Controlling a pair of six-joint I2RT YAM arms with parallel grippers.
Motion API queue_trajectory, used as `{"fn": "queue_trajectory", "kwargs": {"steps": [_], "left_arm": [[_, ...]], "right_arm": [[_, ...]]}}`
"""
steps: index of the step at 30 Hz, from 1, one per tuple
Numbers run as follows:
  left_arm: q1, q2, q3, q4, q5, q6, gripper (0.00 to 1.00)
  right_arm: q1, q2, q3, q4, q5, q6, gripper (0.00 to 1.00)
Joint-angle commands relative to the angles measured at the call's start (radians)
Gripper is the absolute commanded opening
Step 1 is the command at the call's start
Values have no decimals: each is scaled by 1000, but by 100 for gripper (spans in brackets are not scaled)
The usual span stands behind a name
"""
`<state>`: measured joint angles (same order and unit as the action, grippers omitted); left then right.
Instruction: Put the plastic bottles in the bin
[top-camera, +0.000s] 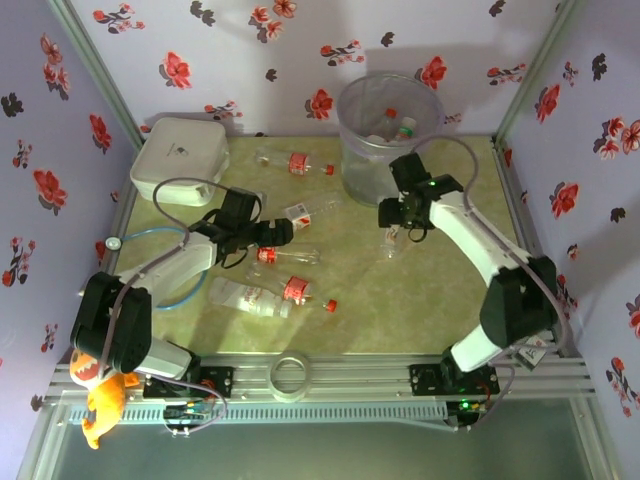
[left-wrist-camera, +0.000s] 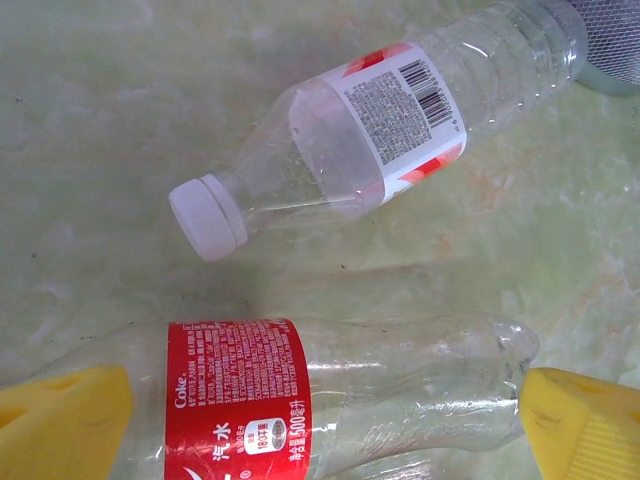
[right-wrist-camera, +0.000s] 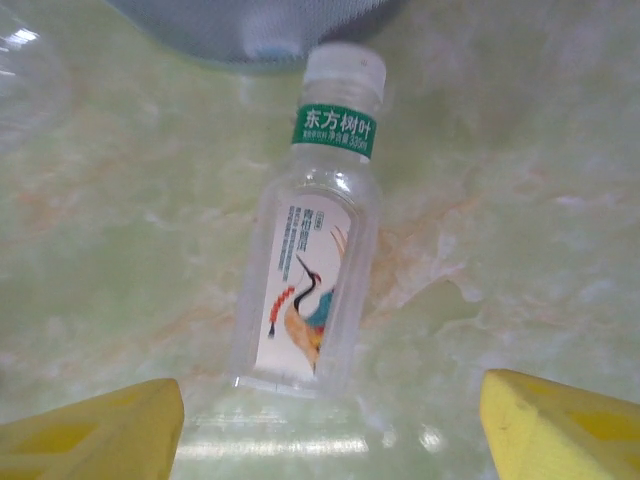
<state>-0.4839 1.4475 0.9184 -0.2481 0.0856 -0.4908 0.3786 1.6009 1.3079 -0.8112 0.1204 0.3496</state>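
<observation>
Both jaws stand wide over lying bottles (right-wrist-camera: 305, 290), ready to grab them for the bin (top-camera: 362, 172) at 1 o'clock.

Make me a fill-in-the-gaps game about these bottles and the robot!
1. The bottle with the bird picture has a ___ band round its neck.
2. The bottle lying under the open left gripper has a ___ label.
3. The bottle with the barcode has a ___ cap.
Missing words: green, red, white.
</observation>
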Motion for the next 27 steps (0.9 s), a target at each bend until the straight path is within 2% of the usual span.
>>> {"fn": "queue_trajectory", "kwargs": {"steps": [1, 7, 15, 23, 27], "left_arm": [[5, -18, 4, -7, -18, 14, 100], [5, -26, -5, -10, -24, 11, 100], [5, -20, -6, -8, -23, 15, 100], [6, -14, -4, -5, -24, 11, 100], [4, -7, 0, -3, -24, 11, 100]], "right_arm": [[-10, 91, -22, 152, -23, 55, 79], [-12, 235, -12, 217, 42, 122, 84], [-21, 308, -79, 313, 32, 165, 76], [-16, 229, -110, 283, 51, 164, 57], [-11, 141, -120, 219, 54, 151, 54]]}}
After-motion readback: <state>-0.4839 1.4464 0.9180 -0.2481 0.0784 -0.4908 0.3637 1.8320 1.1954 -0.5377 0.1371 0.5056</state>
